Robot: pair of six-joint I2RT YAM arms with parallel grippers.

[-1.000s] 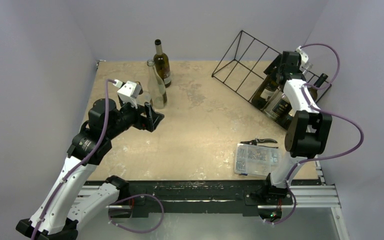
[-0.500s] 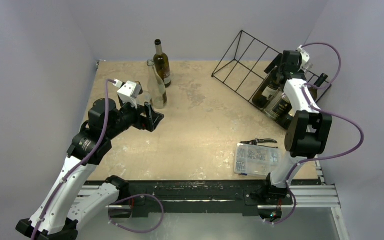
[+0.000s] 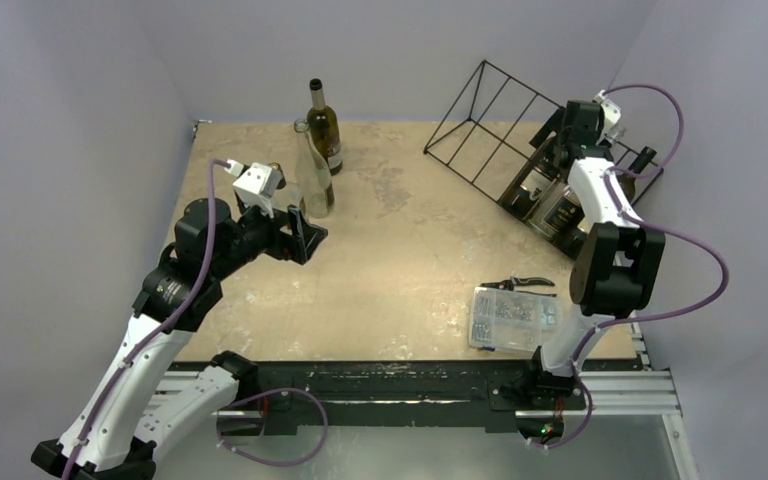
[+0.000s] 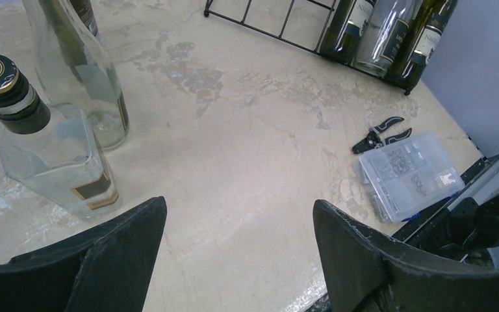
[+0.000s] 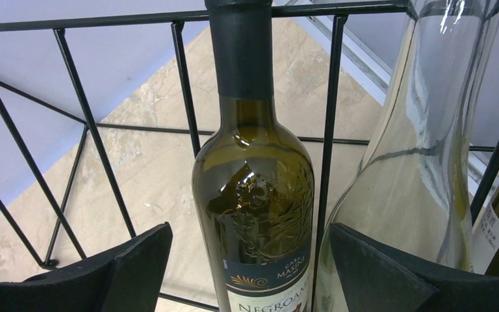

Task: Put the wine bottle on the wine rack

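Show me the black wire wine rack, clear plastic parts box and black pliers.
Black wire wine rack [image 5: 104, 21]: right wrist view, top bar.
Clear plastic parts box [image 3: 510, 318]: top view, lid.
Black pliers [image 4: 371, 138]: left wrist view, pivot.

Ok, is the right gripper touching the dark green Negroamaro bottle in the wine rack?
Apart. The right wrist view shows the right gripper open, fingers either side of the dark green bottle, with table and wine rack wire visible in the gaps.

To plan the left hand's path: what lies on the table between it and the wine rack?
Nothing. The top external view shows only bare table between the left hand and the wine rack; the left wrist view agrees.
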